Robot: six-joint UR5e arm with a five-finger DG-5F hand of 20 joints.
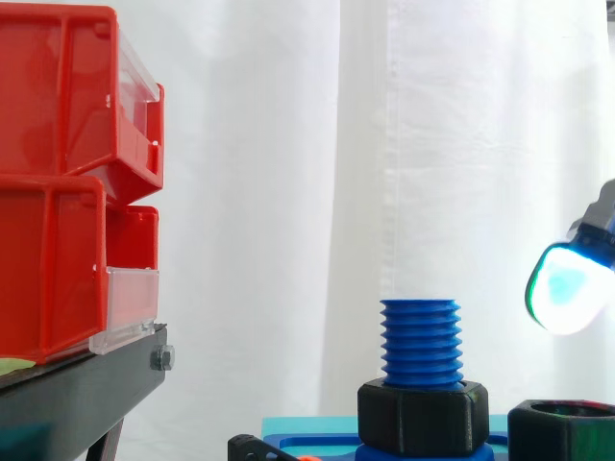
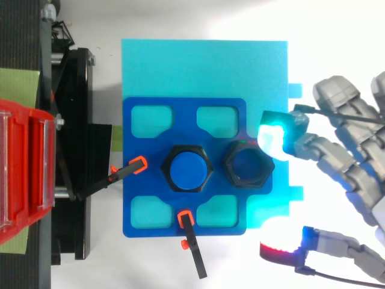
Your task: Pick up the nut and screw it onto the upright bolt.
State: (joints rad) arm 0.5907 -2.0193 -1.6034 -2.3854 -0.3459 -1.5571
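Loose black nut (image 2: pixel 248 164) on the blue plate (image 2: pixel 183 123), just right of the upright bolt (image 1: pixel 420 341).
Six-sided and hollow, its base cut off in the side view. The hand (image 2: pixel 337 159) is spread and holds nothing, with a cyan fingertip (image 2: pixel 272 137) well above the nut.

Side cam sits close, level with the blue threaded plastic bolt (image 1: pixel 420 341); top cam looks straight down on it.

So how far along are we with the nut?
Done: nothing yet; the loose nut lies on the blue plate beside the bolt, which already carries another nut at its base. In hand: the open hand hovers above and to the right of the loose nut, fingers not yet near its rim. Left: grasp it, lift it, thread it on.
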